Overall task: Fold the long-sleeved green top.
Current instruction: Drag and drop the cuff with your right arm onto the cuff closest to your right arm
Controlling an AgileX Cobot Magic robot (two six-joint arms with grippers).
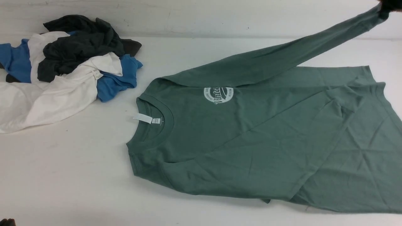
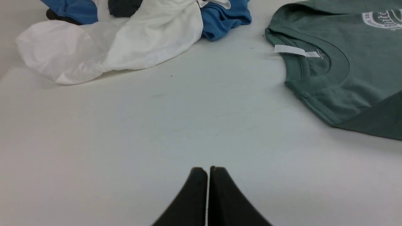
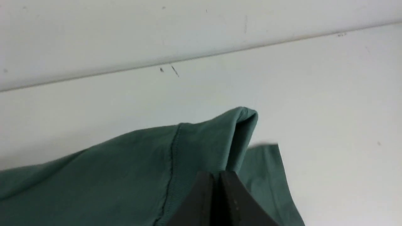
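Observation:
The green long-sleeved top lies flat on the white table, neck to the left, with its round white logo and white neck label showing. One sleeve is pulled taut up toward the far right corner. There my right gripper is shut on the sleeve's cuff, lifted off the table; in the right wrist view the gripper pinches the cuff fabric. My left gripper is shut and empty over bare table, well short of the top's collar.
A heap of other garments, dark grey, blue and white, lies at the far left of the table. The white one spreads nearest my left gripper. A wall rises behind the table's back edge.

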